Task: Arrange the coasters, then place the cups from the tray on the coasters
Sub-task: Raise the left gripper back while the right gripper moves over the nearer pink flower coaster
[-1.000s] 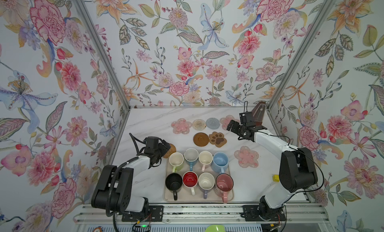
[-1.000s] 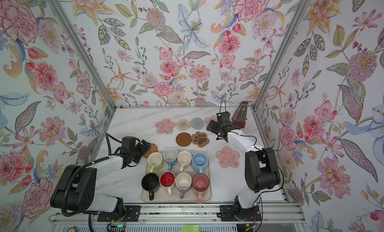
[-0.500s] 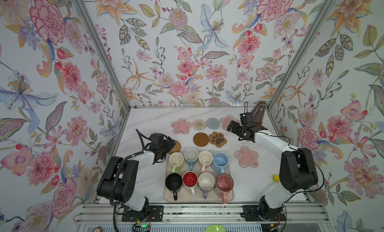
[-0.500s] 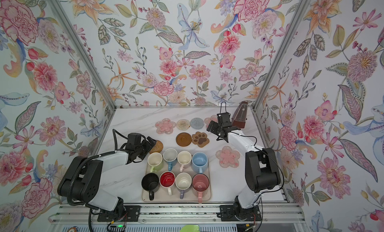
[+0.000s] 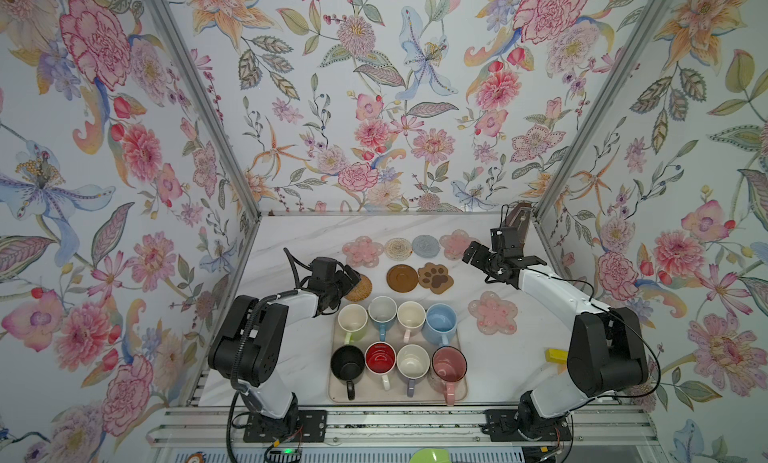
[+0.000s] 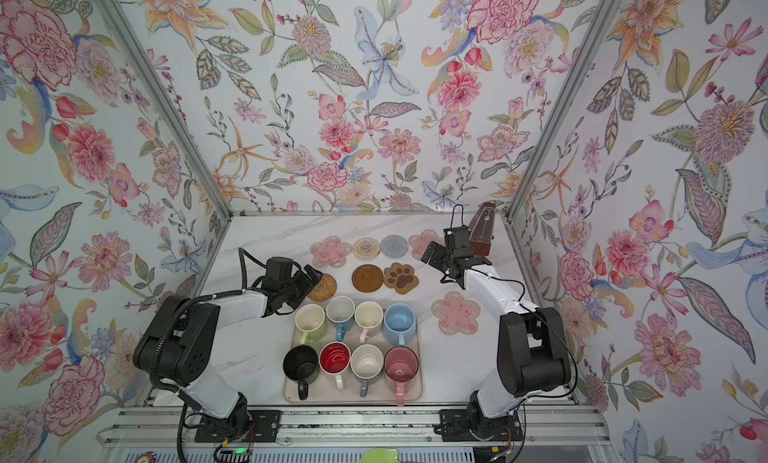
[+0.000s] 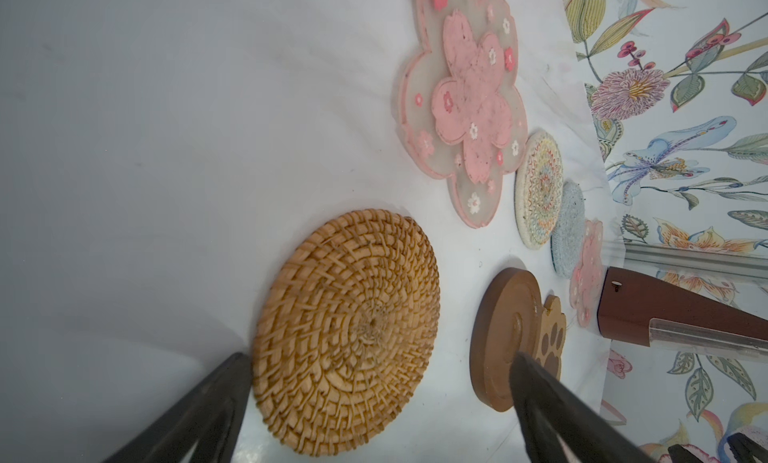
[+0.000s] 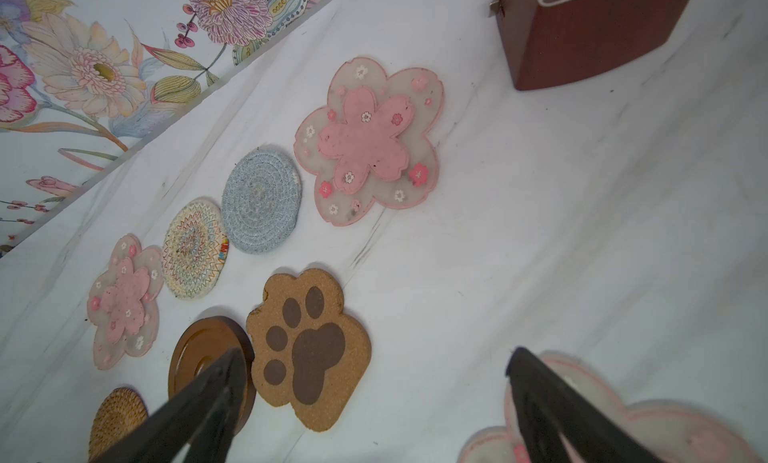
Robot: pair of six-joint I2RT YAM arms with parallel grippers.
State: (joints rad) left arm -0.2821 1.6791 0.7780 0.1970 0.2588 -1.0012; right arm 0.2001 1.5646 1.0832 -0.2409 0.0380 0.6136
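Obs: left gripper (image 7: 380, 357) fingers wide, rattan coaster (image 7: 349, 328) between them, 11 o'clock of tray (image 5: 332, 394); right gripper (image 8: 376, 353) wide, empty, 1 o'clock. Eight cups (image 5: 380, 357) on tray.

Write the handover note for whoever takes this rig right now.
Left gripper: open, empty, at the tan rattan round coaster.
Right gripper: open, empty, over the back row's right end.
Back row: translucent pink flower coaster, beige woven round, grey-blue woven round, second pink flower. In front: rattan, brown disc, brown paw shape.
Done: seven coasters in rows.
Left: third pink flower lies apart, right of the large beige tray; all eight handled mugs sit on it.
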